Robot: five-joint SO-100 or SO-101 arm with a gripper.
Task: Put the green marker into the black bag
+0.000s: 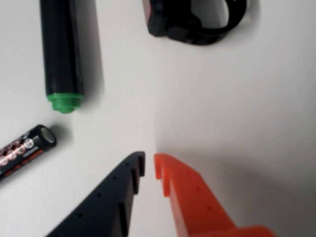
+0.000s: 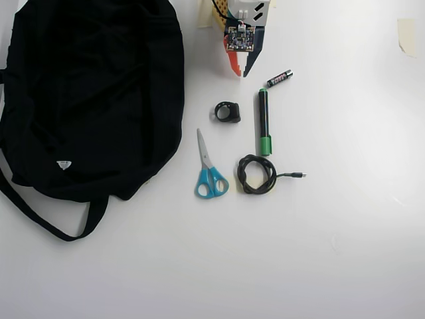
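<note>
The green marker [image 2: 264, 123] lies lengthwise on the white table, right of centre in the overhead view. In the wrist view its dark barrel and green end [image 1: 64, 101] show at the upper left. The black bag [image 2: 86, 100] sprawls over the left side, with a white tag and a strap trailing at its lower edge. My gripper [image 2: 240, 70] sits at the top, above and slightly left of the marker's near end. Its black and orange fingers almost meet at the tips in the wrist view [image 1: 149, 165] and hold nothing. The bag is out of the wrist view.
A AAA battery [image 2: 279, 79] [image 1: 24, 148] lies just right of the gripper. A small black ring-shaped object [image 2: 228, 111] [image 1: 197, 19] sits below it. Blue-handled scissors [image 2: 209, 169] and a coiled black cable [image 2: 257, 174] lie further down. A tape scrap [image 2: 406, 34] is at the top right.
</note>
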